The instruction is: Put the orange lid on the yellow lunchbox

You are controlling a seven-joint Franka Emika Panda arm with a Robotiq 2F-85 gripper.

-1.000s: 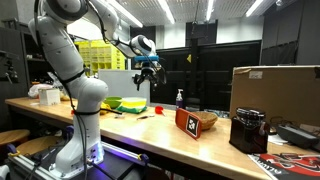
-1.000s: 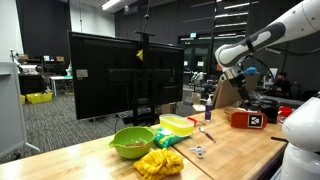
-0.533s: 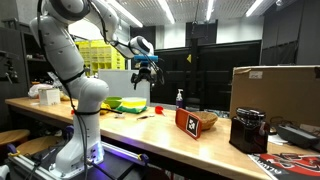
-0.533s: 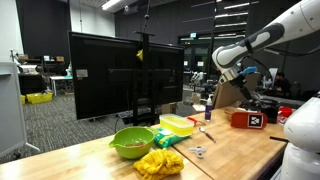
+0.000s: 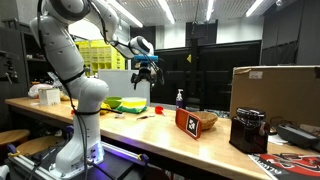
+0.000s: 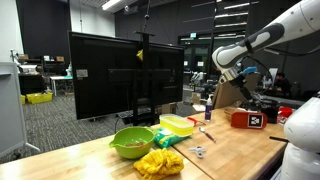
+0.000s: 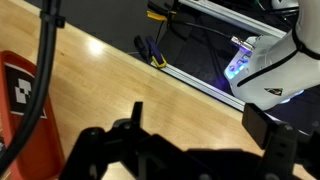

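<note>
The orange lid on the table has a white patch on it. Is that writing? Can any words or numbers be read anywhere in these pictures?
No text can be read in any view.
Orange lid: a black-and-white checked patch, clearest in the wrist view; a pattern, not letters.
Printed sheet: red and white print, too blurred to read.
Bottle: too small to tell whether it has a label.

A: What's on the tabletop (image 6: 240, 150)?
B: Wood top. Green bowl (image 6: 127, 142), yellow cloth (image 6: 160, 162) and yellow lunchbox (image 6: 178, 124) sit close together. Orange lid (image 6: 246, 118) is farther along. Cardboard box (image 5: 275, 92) and black machine (image 5: 248, 130) are beyond.
</note>
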